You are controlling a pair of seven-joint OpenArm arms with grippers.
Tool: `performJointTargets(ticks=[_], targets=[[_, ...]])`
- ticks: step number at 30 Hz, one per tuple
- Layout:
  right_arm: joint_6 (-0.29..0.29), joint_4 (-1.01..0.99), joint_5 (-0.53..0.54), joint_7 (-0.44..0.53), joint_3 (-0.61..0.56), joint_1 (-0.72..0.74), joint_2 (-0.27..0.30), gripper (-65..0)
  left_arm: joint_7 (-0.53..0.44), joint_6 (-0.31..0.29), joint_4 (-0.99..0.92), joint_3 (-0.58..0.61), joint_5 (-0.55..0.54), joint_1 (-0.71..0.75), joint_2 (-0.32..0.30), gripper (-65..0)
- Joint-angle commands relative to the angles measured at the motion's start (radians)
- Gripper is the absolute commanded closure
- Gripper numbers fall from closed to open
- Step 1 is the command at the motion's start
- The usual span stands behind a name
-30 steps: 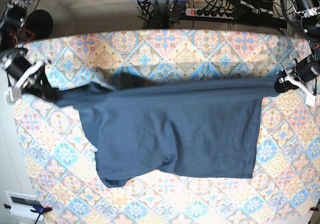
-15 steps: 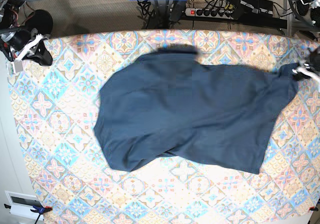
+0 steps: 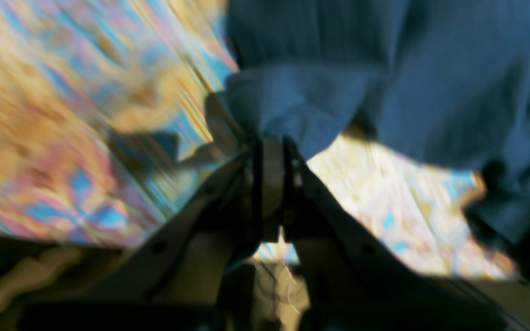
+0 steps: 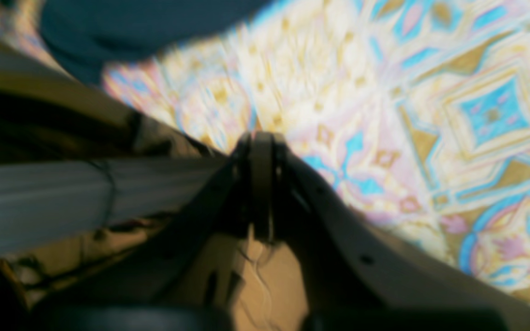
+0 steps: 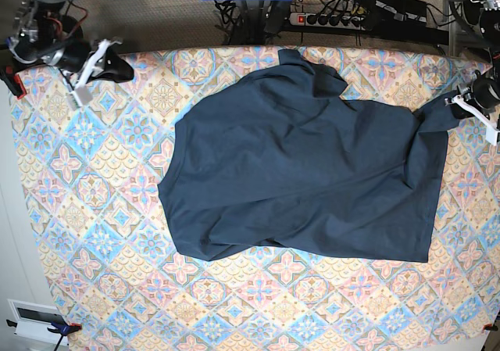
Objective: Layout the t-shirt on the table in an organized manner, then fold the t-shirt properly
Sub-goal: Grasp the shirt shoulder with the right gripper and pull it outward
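Both wrist views are blurry, so I can only make out big shapes. In my left wrist view, the left gripper [image 3: 272, 142] has its fingers pressed together on a bunched bit of the t-shirt [image 5: 305, 183]. The right gripper [image 4: 261, 138] has its fingers pressed together too, with nothing between them. The soft dark blue shirt lies spread but wrinkly in the middle of the table [image 5: 94, 210], its corner by the left gripper [image 5: 461, 109] pulled into a point. The table cloth has blue, pink and cream diamonds.
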Motion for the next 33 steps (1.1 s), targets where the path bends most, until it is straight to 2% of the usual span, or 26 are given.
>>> performJointTargets(ticks=[1, 5, 9, 14, 21, 23, 30, 33], targets=[[0.001, 0.01, -0.021, 0.024, -0.017, 0.047, 0.017, -1.4, -0.021, -0.002, 0.011, -0.009, 0.016, 0.0, -0.021, -0.2], [0.001, 0.01, -0.176, 0.024, -0.152, 0.214, 0.017, -9.8, -0.032, -0.002, 0.009, -0.009, 0.074, 0.0, -0.018, -0.2], [-0.001, 0.009, -0.259, 0.028, -0.246, 0.286, 0.014, -15.9, -0.031, -0.002, 0.005, -0.007, 0.077, -0.023, -0.018, -0.2], [-0.001, -0.048, -0.262, 0.028, -0.276, 0.351, -0.044, -16.6, -0.028, -0.002, -0.077, -0.007, 0.072, -0.06, -0.007, -0.2], [-0.001, -0.148, -0.263, 0.03, -0.276, 0.357, -0.122, -16.6, -0.028, -0.002, -0.083, -0.007, 0.069, -0.061, -0.006, -0.2], [-0.001, -0.186, -0.263, 0.03, -0.276, 0.359, -0.13, -16.8, -0.028, -0.002, -0.081, -0.007, 0.068, -0.061, -0.006, -0.2], [0.004, -0.272, -0.262, 0.067, -0.276, 0.359, -0.151, -26.7, -0.031, -0.002, -0.083, -0.007, 0.068, -0.061, -0.006, -0.2], [0.007, -0.32, -0.259, 0.08, -0.276, 0.359, -0.159, -28.0, -0.031, -0.002, -0.083, -0.007, 0.068, -0.061, -0.004, -0.2]])
